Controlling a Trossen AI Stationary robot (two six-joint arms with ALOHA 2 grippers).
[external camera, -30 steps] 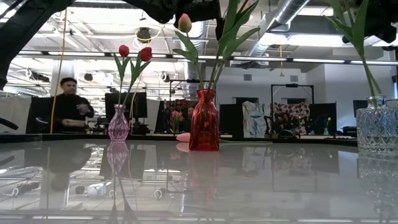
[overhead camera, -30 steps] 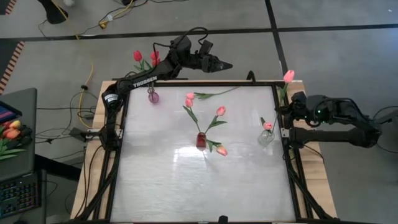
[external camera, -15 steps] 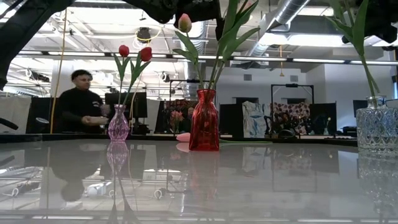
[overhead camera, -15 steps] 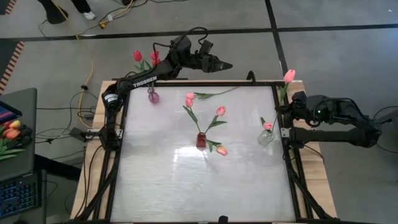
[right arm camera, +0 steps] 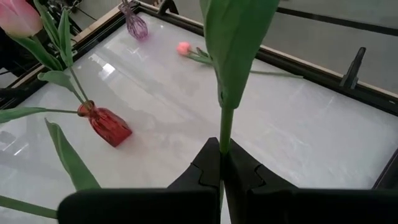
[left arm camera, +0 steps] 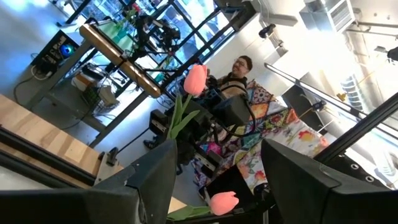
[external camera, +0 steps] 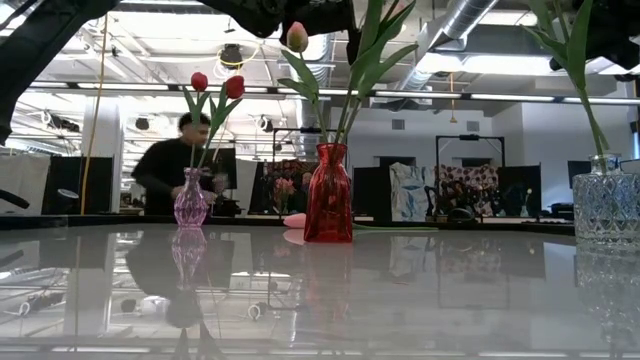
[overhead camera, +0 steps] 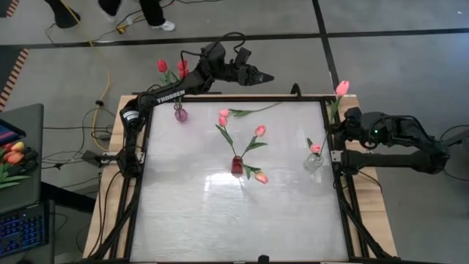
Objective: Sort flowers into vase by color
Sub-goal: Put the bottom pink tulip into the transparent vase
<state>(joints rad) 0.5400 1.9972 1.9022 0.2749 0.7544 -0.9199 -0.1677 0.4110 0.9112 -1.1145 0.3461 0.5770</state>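
High view shows you the white bench (overhead camera: 234,213) with its dark frame, and both arms reach over its edges. Your left arm stretches past the far edge, and the left hand (overhead camera: 268,76) hangs there with fingers spread and nothing between them. Your right arm is folded out beyond the right edge, with its hand back at the edge. The right hand (right arm camera: 222,163) is pressed together on the green stem of a pink tulip (overhead camera: 341,88), whose head stands beyond the far right corner of the bench.

Three vases stand on the bench. The red vase (overhead camera: 237,166) is near the middle and carries three pink tulips (overhead camera: 259,130) leaning in different directions. The clear vase (overhead camera: 314,162) is by the right edge, just beside the right hand, with one pink head (overhead camera: 315,148) over it. The small purple vase (overhead camera: 180,113) is near the far left corner and holds two red tulips (external camera: 234,86).

One more pink tulip (overhead camera: 224,113) lies flat on the bench near the far edge, between the purple vase and the left hand.

In the low view you see a person (external camera: 178,170) in dark clothes behind the purple vase, in the room beyond.
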